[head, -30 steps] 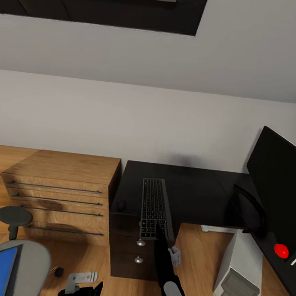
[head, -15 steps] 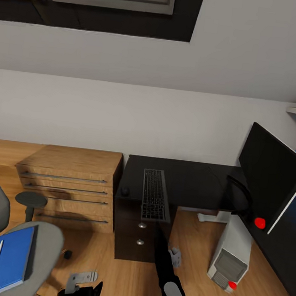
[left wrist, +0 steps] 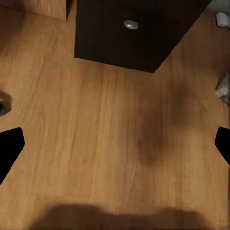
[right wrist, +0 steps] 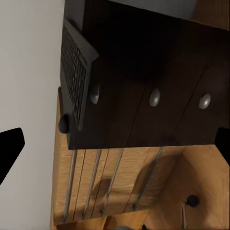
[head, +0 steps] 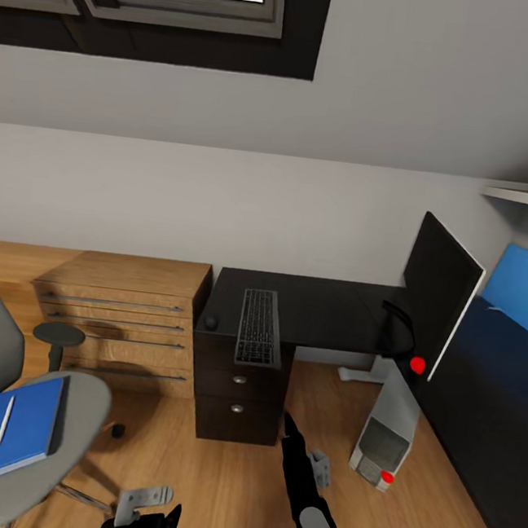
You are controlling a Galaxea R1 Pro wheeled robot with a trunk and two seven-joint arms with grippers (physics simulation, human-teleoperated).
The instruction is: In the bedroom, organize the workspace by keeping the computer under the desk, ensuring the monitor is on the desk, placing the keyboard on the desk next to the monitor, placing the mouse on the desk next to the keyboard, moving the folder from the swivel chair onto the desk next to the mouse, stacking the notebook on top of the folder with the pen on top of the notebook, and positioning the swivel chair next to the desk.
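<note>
Since the keyboard [head: 259, 327] and mouse [head: 211, 322] already lie on the worktop [head: 324, 308], the folder [head: 11, 432] on the swivel chair [head: 74, 415] seems next: turn left, approach squarely, grip its near edge. Both the left end effector [left wrist: 115, 143] and the right end effector [right wrist: 115, 143] hang spread wide, holding nothing.

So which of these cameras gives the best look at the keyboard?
The head view: the keyboard lies in full on the black desk, its front end jutting over the drawer unit, with the mouse beside it. The right wrist view catches it obliquely, wholly in frame. The left wrist view looks at floor and drawers.
</note>
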